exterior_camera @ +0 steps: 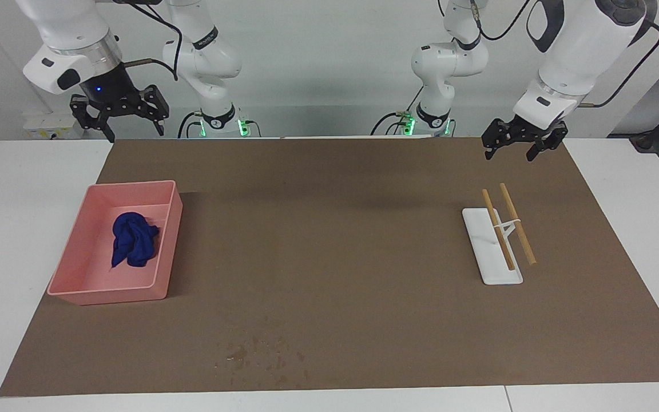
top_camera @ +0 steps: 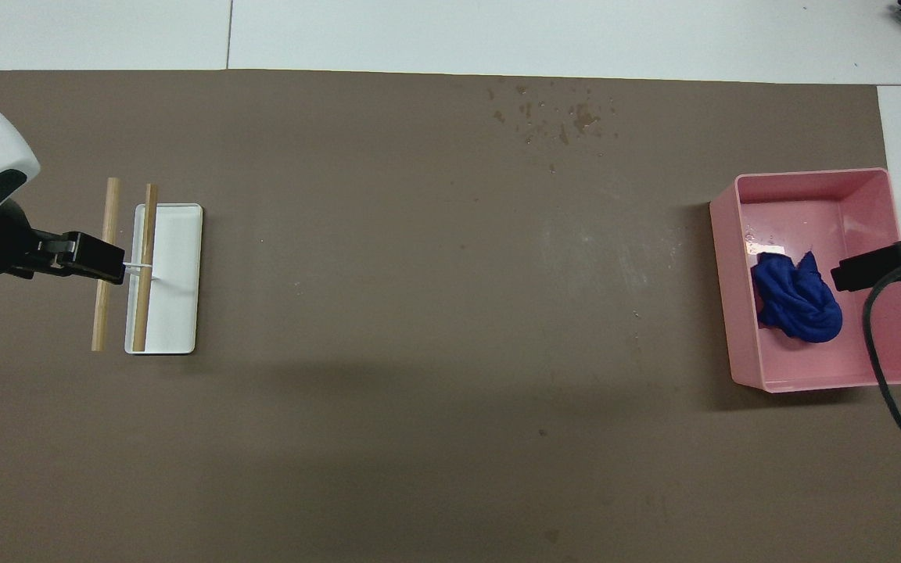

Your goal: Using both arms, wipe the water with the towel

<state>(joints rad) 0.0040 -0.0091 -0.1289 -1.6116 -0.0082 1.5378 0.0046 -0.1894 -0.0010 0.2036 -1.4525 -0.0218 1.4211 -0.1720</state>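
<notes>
The towel (exterior_camera: 134, 239) is a crumpled royal-blue cloth lying in a pink tray (exterior_camera: 78, 252) toward the right arm's end of the table; it also shows in the overhead view (top_camera: 798, 301). The water (exterior_camera: 261, 352) is a scatter of tan blotches on the brown mat, farther from the robots than the tray, near the mat's edge (top_camera: 552, 117). My right gripper (exterior_camera: 120, 123) hangs open and empty, high above the tray's end of the table. My left gripper (exterior_camera: 515, 150) hangs open and empty, raised above the white tray's end.
A white tray (exterior_camera: 492, 269) (top_camera: 177, 313) with two wooden sticks (exterior_camera: 517, 223) across a small stand sits toward the left arm's end. The brown mat (exterior_camera: 335, 229) covers most of the white table. A black cable (top_camera: 884, 367) hangs over the pink tray's edge.
</notes>
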